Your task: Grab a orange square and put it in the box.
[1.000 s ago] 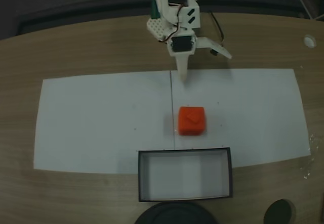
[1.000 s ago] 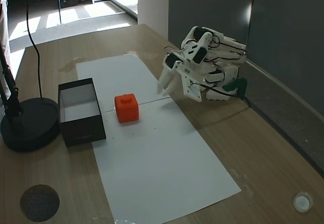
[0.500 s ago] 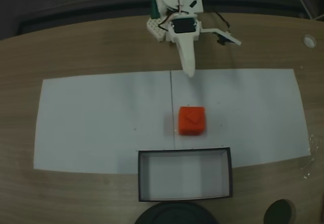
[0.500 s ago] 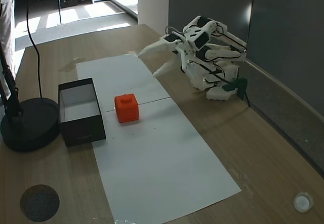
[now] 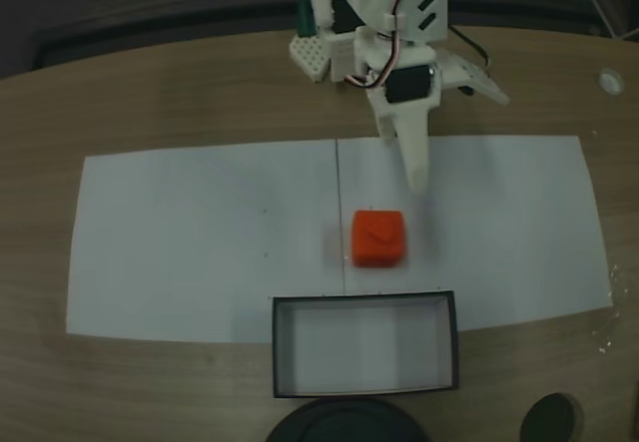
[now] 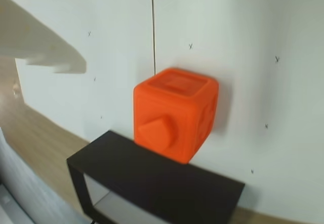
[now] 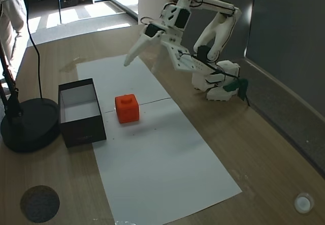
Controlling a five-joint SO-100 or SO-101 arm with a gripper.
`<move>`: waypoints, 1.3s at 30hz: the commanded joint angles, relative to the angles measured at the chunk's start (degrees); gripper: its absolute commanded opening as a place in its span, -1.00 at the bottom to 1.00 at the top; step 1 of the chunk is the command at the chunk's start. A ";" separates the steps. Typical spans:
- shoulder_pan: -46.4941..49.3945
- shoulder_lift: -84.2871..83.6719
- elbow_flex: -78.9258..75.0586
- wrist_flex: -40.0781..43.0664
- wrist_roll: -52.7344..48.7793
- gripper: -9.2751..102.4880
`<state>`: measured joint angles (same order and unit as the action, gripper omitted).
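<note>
Orange-red and rounded at its edges, the small cube-like block [image 5: 378, 238] sits on white paper [image 5: 200, 232] just beside the shallow black-walled box [image 5: 365, 344], with the white arm's jaws spread wide and raised above the counter. A good grasp means lowering until the fingers straddle two opposite flat faces, centred, before closing.

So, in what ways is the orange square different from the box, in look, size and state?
The orange square is a bright orange, closed block with rounded edges; the box is an open-top tray with thin black walls and a white floor. The orange square is much smaller than the box, which is wide and shallow. Both rest apart from each other; the orange square sits on the white paper, and neither is held by the gripper.
</note>
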<state>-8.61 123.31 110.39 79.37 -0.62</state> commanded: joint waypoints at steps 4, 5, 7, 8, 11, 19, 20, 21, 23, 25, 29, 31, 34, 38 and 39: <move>3.43 -25.84 -16.96 1.32 1.49 -0.20; 3.69 -28.12 -17.93 1.32 1.67 -0.20; 3.78 -31.73 -18.98 1.14 1.93 -0.20; 3.69 -33.13 -19.16 0.97 1.93 -0.20; 3.25 -36.30 -19.25 0.35 1.93 -0.20; 3.25 -40.87 -19.16 -2.11 1.58 -0.48; 3.43 -41.13 -19.25 -2.55 1.76 -0.64; 3.43 -41.13 -19.25 -3.34 1.49 -0.78; 3.34 -40.96 -19.25 -3.87 1.41 -0.82; 3.43 -39.64 -21.53 -2.99 1.49 -0.79; 4.66 -32.08 -35.68 4.66 1.41 -0.80; 4.92 -27.95 -46.93 8.70 1.14 -0.79; 5.01 -23.64 -62.67 10.90 -1.49 -0.79; 6.50 -23.82 -73.21 10.63 -1.58 -0.79; 6.77 -24.96 -73.48 10.46 -1.58 -0.79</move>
<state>-2.55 96.50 43.86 90.00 -2.29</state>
